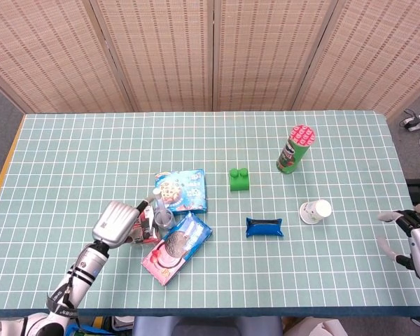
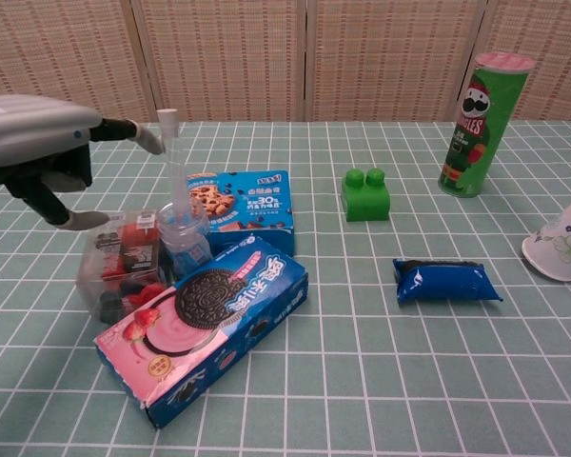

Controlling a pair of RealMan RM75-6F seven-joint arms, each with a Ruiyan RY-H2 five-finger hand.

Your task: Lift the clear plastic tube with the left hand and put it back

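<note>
A: Item one, your clear plastic tube [image 2: 174,181]. Where does it stand?

B: Upright, its wider base [image 1: 162,217] ringed by packets: the clear snack tub [image 2: 124,265] just left of it, the blue cookie box [image 2: 244,208] just behind, the pink-and-blue cookie box [image 2: 205,324] in front.

A: Item two, your left hand [image 2: 40,148].

B: Just left of the tube, above the tub, fingers spread and holding nothing; one fingertip [image 2: 150,141] reaches close to the tube's top, contact not discernible.

A: Item three, your right hand [image 1: 414,240].

B: Far right of the tube, at the table [image 1: 91,154] edge, fingers apart, empty.

A: Remaining stock?

B: All right of the tube: green block [image 1: 239,178], blue packet [image 1: 264,227], paper cup [image 1: 315,211] upside down, green chip can [image 1: 295,149] upright.
</note>
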